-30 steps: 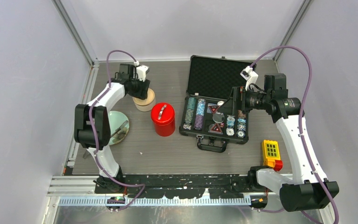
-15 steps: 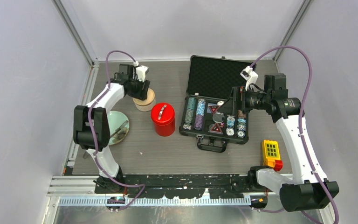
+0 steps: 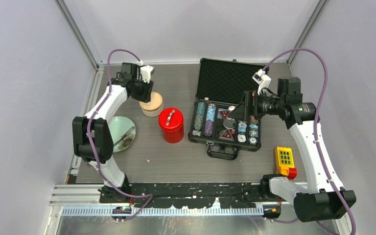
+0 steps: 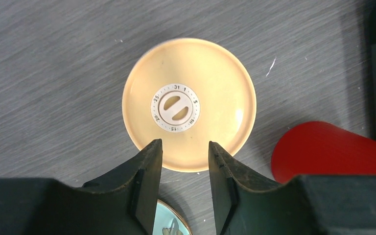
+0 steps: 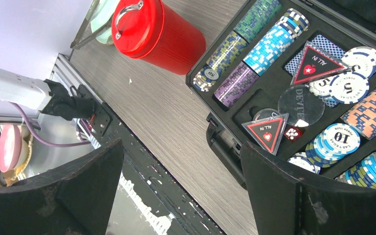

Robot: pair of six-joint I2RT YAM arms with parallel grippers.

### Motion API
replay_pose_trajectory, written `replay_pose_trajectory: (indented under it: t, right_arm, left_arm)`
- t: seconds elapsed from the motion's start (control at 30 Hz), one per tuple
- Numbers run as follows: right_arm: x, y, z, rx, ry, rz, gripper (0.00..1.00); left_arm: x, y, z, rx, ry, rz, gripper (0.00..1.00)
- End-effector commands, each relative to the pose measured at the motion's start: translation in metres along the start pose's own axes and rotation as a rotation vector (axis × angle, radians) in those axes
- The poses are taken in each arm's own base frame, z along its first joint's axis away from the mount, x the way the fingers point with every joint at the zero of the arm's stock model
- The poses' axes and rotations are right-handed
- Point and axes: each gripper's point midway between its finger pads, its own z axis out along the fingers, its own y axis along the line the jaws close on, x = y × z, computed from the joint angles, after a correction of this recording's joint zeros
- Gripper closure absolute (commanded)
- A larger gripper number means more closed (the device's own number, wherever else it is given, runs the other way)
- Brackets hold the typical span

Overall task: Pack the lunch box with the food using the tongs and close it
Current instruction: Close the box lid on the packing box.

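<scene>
Left arm (image 3: 108, 100) withdrew; wrist view alone shows lid's (image 4: 220, 83) dial (image 4: 175, 107).

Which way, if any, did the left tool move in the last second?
Yes: the left tool shifted leftward, away from the red canister.

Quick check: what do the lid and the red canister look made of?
The lid looks like plastic: matte cream-tan, evenly coloured with a soft sheen, and an inset grey date dial. The red canister is probably painted metal: glossy red, with sharp highlights along its rim and side.
</scene>
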Motion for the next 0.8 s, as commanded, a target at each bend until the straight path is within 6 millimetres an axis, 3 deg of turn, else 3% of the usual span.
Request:
replay_pose_trajectory:
  t: [0.0,0.27,0.77]
  right_arm:
    - [-0.008,0.007,-0.005,-0.018,-0.034,-0.049,0.07]
    - [-0.008,0.006,-0.005,-0.013,-0.034,-0.052,0.07]
    - [-0.008,0.005,-0.005,-0.009,-0.033,-0.050,0.07]
  left_arm:
    - [0.018,-0.006,0.009,0.019,0.048,-0.019,0.59]
    - [0.074,0.000,0.050,0.000,0.207,-0.043,0.63]
    - [0.094,0.003,0.065,-0.010,0.268,-0.035,0.64]
